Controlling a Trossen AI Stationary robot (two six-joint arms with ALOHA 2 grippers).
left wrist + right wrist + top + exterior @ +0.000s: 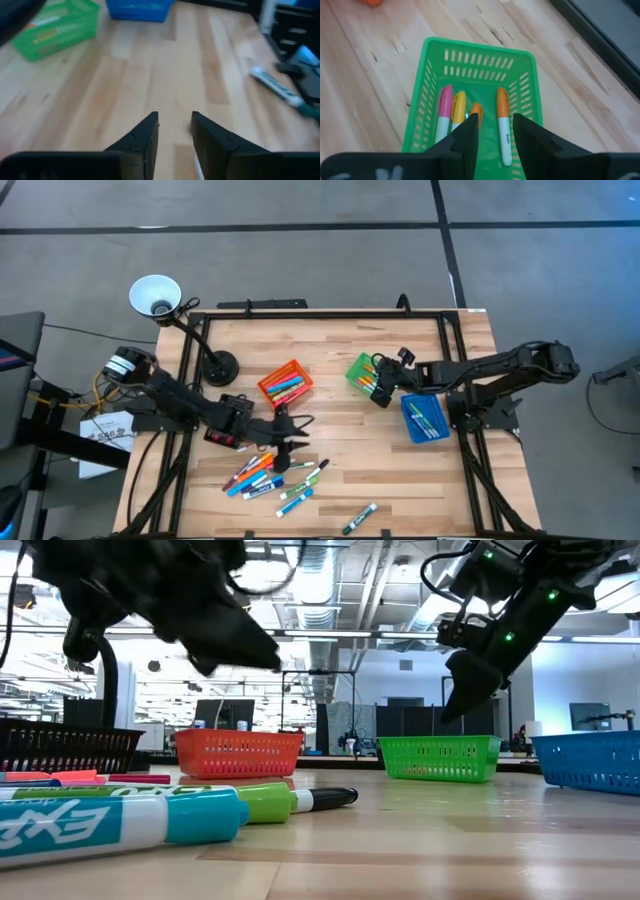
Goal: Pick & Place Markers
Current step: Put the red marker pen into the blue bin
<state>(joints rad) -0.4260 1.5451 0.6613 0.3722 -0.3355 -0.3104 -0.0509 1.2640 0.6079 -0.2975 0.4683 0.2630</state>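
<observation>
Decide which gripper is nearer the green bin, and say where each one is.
Right. The right gripper hangs open directly over the green bin, above the markers inside. The left gripper is open across the table, by the loose marker pile.

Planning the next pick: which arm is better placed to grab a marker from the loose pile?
Left. The left pincer hangs open right at the pile of markers on the table, holding nothing. The right pincer is open over the green bin, far from the pile.
</observation>
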